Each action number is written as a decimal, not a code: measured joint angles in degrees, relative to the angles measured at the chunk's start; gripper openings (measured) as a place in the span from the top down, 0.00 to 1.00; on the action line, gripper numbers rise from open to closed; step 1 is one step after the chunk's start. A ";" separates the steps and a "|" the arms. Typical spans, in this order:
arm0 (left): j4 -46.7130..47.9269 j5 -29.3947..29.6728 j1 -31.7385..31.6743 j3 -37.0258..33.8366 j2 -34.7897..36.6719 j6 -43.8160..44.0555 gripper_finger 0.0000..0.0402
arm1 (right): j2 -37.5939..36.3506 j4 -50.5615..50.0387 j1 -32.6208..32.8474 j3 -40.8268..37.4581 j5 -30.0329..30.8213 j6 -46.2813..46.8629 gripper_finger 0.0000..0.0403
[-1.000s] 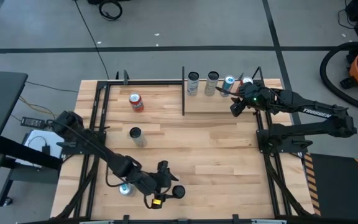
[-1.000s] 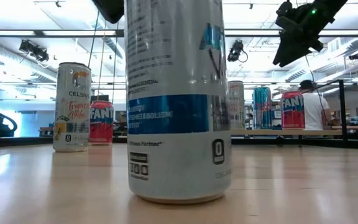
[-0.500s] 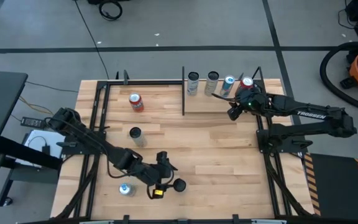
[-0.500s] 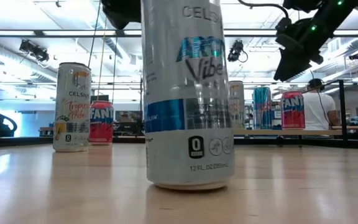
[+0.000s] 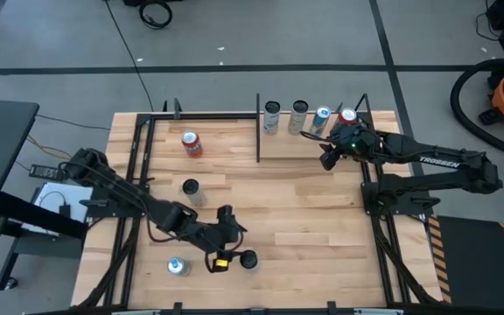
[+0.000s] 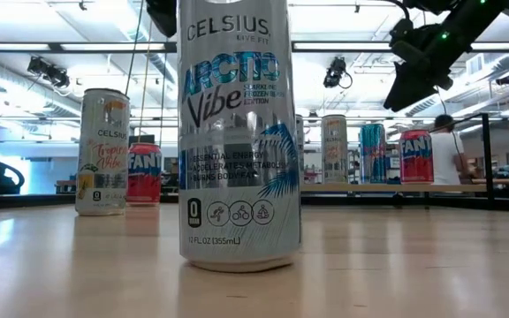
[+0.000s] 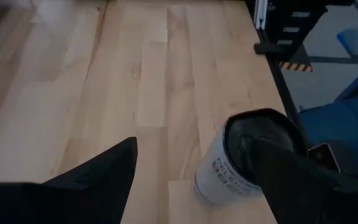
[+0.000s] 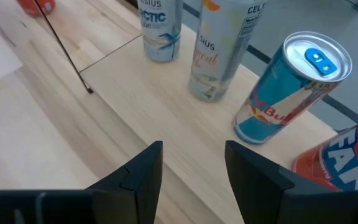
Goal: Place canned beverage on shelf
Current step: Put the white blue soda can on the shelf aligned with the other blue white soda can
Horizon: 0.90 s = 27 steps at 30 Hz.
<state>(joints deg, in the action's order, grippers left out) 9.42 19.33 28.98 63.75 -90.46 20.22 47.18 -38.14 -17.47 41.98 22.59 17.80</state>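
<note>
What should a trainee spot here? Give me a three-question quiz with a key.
1. How many cans stand on the shelf?
2. True or false: the right gripper holds a can.
3. What stands nearest the low camera? A) a green bottle B) the Celsius Arctic Vibe can C) a mug

Key: 1. Four. 2. False: its fingers are open with nothing between them. 3. B.
</note>
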 joint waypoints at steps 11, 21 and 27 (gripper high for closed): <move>-6.54 -0.04 0.06 0.09 0.16 -0.04 0.22 | 0.00 0.04 0.00 0.00 -0.27 0.03 0.55; -6.61 -5.56 0.06 0.11 0.16 -8.60 0.22 | 0.00 0.23 -0.02 0.00 -4.55 0.18 0.55; -6.44 -8.23 -0.73 0.17 -0.19 -9.52 0.22 | 0.00 2.40 0.00 0.00 -4.55 0.20 0.55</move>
<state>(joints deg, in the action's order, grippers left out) 2.98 11.10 28.25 63.92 -90.65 10.70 47.18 -35.75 -17.47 41.98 18.04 18.00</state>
